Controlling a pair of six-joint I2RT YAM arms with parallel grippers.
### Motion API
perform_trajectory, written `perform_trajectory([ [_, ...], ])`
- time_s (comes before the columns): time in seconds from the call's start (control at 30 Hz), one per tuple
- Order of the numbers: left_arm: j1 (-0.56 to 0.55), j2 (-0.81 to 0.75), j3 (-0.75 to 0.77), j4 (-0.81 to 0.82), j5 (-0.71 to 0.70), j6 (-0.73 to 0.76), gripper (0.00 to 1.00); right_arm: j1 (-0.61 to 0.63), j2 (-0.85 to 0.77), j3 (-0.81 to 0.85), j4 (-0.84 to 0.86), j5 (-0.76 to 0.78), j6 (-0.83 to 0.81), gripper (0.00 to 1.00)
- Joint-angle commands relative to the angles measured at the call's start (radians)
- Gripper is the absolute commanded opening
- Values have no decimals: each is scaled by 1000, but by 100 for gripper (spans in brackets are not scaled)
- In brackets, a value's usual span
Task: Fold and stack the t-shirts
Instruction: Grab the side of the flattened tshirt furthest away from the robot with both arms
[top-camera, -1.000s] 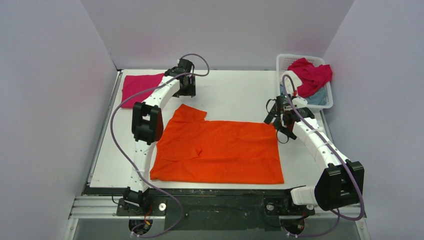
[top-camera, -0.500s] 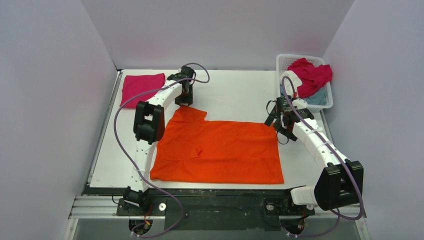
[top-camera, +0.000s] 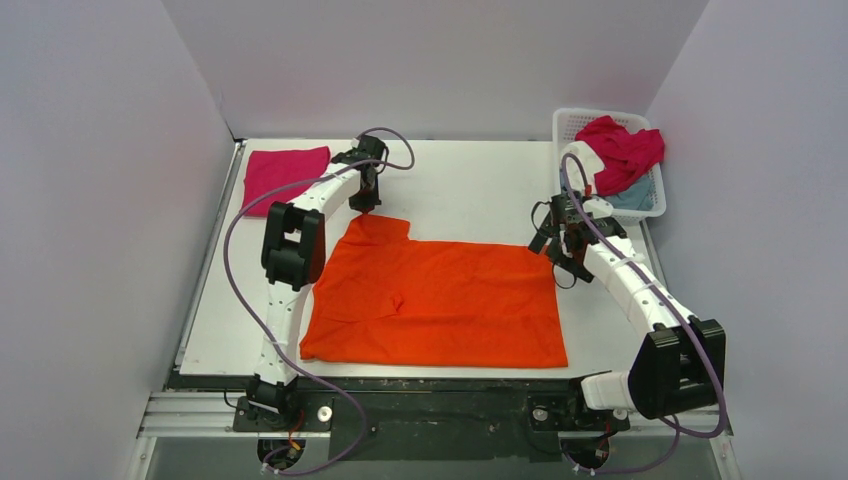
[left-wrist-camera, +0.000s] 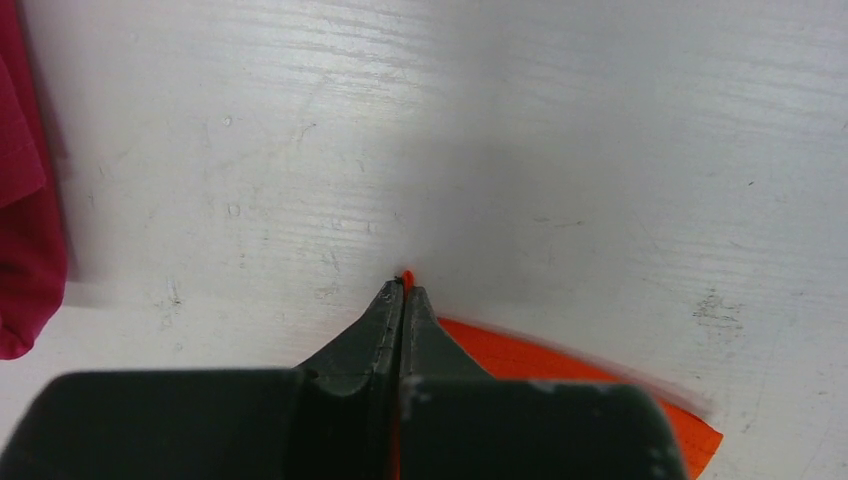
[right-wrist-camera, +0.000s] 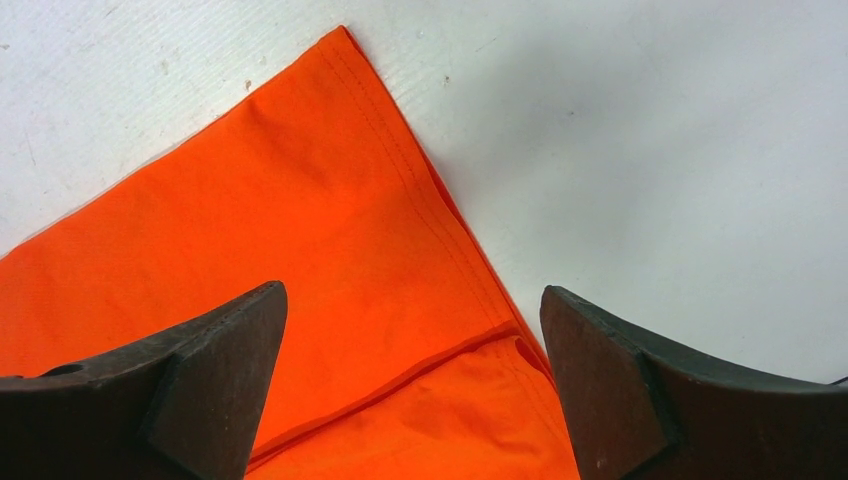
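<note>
A bright orange t-shirt (top-camera: 440, 300) lies spread flat in the middle of the table. My left gripper (top-camera: 368, 205) is at its far left sleeve corner. In the left wrist view the left gripper (left-wrist-camera: 404, 285) is shut, with a sliver of orange cloth (left-wrist-camera: 520, 360) pinched between its tips. My right gripper (top-camera: 558, 250) hovers over the shirt's far right corner. In the right wrist view the right gripper (right-wrist-camera: 412, 292) stands open, its fingers straddling the hemmed corner of the orange t-shirt (right-wrist-camera: 330, 220). A folded magenta-pink t-shirt (top-camera: 283, 172) lies at the far left.
A white lattice basket (top-camera: 575, 120) stands at the far right corner, holding a crimson t-shirt (top-camera: 625, 148) with white and grey-blue cloth under it. The magenta shirt's edge (left-wrist-camera: 25, 220) shows left of the left gripper. White walls enclose the table.
The left gripper came down toward the orange shirt's far left corner and shut on its edge. The right arm barely moved and stayed open.
</note>
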Motion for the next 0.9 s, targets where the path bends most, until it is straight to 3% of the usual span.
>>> perform_trajectory([
  [0.0, -2, -33, 8, -5, 28, -18, 0, -7, 58, 51, -2, 41, -21, 91],
  [0.3, -10, -134, -47, 42, 28, -58, 0, -14, 328, 188, 75, 161, 4, 75],
  [0.53, -11, -228, -151, 115, 44, -94, 0, -34, 505, 280, 149, 139, 2, 51],
  [0.87, -19, -337, -285, 172, 58, -116, 0, -36, 580, 263, 178, 126, 1, 44],
])
